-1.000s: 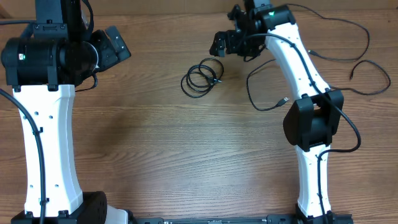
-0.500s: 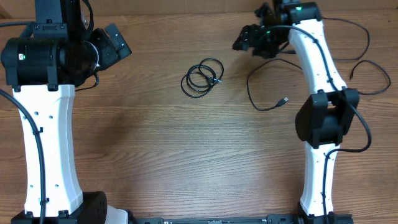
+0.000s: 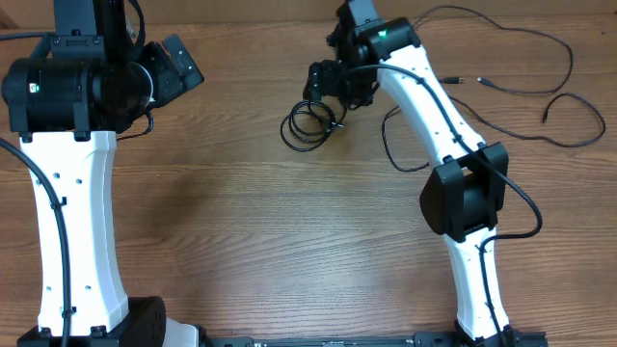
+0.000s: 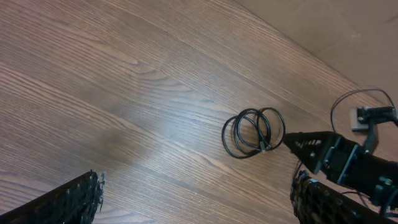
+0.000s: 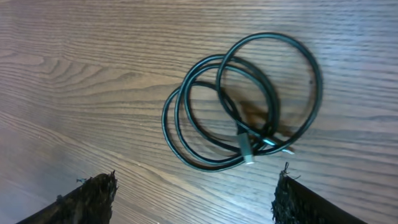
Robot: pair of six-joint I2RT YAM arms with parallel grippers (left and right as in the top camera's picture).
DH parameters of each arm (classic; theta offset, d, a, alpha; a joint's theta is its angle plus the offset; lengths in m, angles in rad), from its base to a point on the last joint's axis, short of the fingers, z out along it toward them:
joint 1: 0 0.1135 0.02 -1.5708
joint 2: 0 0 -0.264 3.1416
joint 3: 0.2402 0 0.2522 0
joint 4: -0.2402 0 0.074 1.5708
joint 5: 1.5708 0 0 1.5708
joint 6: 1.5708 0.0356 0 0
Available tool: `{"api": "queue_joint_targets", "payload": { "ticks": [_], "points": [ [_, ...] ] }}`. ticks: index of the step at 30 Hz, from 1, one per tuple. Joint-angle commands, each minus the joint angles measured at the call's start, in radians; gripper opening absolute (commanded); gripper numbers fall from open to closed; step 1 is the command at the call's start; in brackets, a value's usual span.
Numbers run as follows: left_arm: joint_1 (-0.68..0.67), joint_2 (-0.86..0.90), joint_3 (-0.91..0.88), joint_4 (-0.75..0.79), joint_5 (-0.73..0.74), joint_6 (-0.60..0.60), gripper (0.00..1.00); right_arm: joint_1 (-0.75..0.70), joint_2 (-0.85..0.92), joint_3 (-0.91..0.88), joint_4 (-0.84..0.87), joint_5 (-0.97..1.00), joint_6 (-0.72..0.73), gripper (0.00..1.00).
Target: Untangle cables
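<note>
A small coil of thin black cable [image 3: 312, 122] lies on the wooden table at the back centre. In the right wrist view the coil [image 5: 219, 67] fills the middle, its silver plug ends [image 5: 247, 148] at the near rim. My right gripper [image 3: 324, 81] hovers just behind and above the coil, open, with nothing between its fingers [image 5: 93, 200]. My left gripper [image 3: 179, 66] is open at the back left, well apart from the coil [image 4: 258, 130]. A loose black cable strand [image 3: 388, 145] curves beside the right arm.
More thin black cables trail across the back right, one with a plug end [image 3: 479, 82] and another looping near the right edge [image 3: 578, 96]. The right gripper [image 4: 323, 152] also shows in the left wrist view, next to the coil.
The right gripper swung off to the right, then came back left and now sits closer to the coil than before. The left arm and the coil have not moved.
</note>
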Motion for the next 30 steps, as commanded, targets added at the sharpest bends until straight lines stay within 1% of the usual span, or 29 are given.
{"api": "queue_joint_targets", "payload": {
  "ticks": [1,2,4,5,6,7,10,14,16,19,21,23,27,30],
  "points": [
    [-0.002,0.006,-0.005,-0.002,0.007,-0.013,1.00,0.023,-0.035,0.025,0.007,0.082,0.019,0.80],
    [-0.002,0.006,-0.005,-0.004,0.008,-0.013,1.00,0.029,-0.032,0.025,0.007,0.122,0.019,0.78],
    [-0.002,0.006,-0.005,-0.010,0.008,-0.013,1.00,0.040,-0.025,0.025,0.007,0.213,0.018,0.67],
    [-0.002,0.006,-0.005,-0.016,0.009,-0.013,0.99,0.042,-0.021,0.025,0.007,0.251,0.018,0.63],
    [-0.002,0.006,-0.005,-0.028,0.015,-0.014,1.00,0.043,-0.014,0.025,0.007,0.264,0.008,0.60],
    [-0.002,0.006,-0.005,-0.035,0.021,-0.013,1.00,0.043,-0.012,0.025,0.006,0.259,-0.010,0.58],
    [-0.002,0.006,-0.005,-0.061,0.032,-0.013,0.99,0.043,-0.006,0.022,0.000,0.259,-0.035,0.58],
    [-0.002,0.006,-0.005,-0.074,0.032,-0.013,0.99,0.043,-0.006,0.004,0.037,0.257,-0.064,0.52],
    [-0.002,0.006,-0.005,-0.074,0.032,-0.013,1.00,0.044,-0.006,-0.019,0.070,0.222,-0.065,0.49],
    [-0.002,0.006,-0.005,-0.073,0.032,-0.013,1.00,0.049,-0.006,-0.061,0.097,0.153,-0.066,0.50],
    [-0.002,0.006,-0.005,-0.077,0.031,-0.013,1.00,0.056,-0.006,-0.090,0.101,0.148,-0.084,0.56],
    [-0.002,0.006,-0.005,-0.083,0.031,-0.013,1.00,0.060,-0.006,-0.110,0.113,0.157,-0.092,0.56],
    [-0.002,0.006,-0.005,-0.082,0.031,-0.013,1.00,0.064,-0.006,-0.151,0.153,0.157,-0.167,0.56],
    [-0.002,0.006,-0.005,-0.079,0.030,-0.013,0.99,0.065,-0.006,-0.182,0.191,0.157,-0.166,0.45]
  ]
}}
